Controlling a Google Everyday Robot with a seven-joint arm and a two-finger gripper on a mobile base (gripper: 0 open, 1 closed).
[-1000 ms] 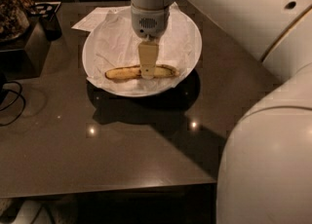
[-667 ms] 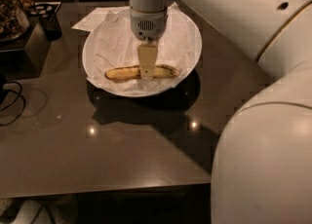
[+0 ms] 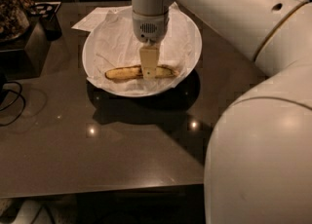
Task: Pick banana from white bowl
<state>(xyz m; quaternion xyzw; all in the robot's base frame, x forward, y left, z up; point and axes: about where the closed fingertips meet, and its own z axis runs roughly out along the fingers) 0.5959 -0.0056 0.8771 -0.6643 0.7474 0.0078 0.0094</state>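
Observation:
The banana (image 3: 119, 73) lies lengthwise in the near half of the white bowl (image 3: 190, 28), on its crumpled paper lining. It is dull yellow with dark speckles and dark ends. My gripper (image 3: 148, 74) reaches straight down from above into the bowl and sits at the banana's middle, covering that part of it. The banana's left and right ends show on either side of the gripper. The banana rests on the lining and is not lifted.
The bowl stands on a dark glossy table (image 3: 97, 145). A flat white paper sheet (image 3: 92, 19) lies behind the bowl at the left. Dark clutter (image 3: 44, 16) and a cable (image 3: 12, 103) sit at the left edge. My arm's bulk (image 3: 263, 159) fills the right foreground.
My gripper stays at the banana's middle in the bowl. The near part of my arm has shifted slightly to the left. The banana has not moved.

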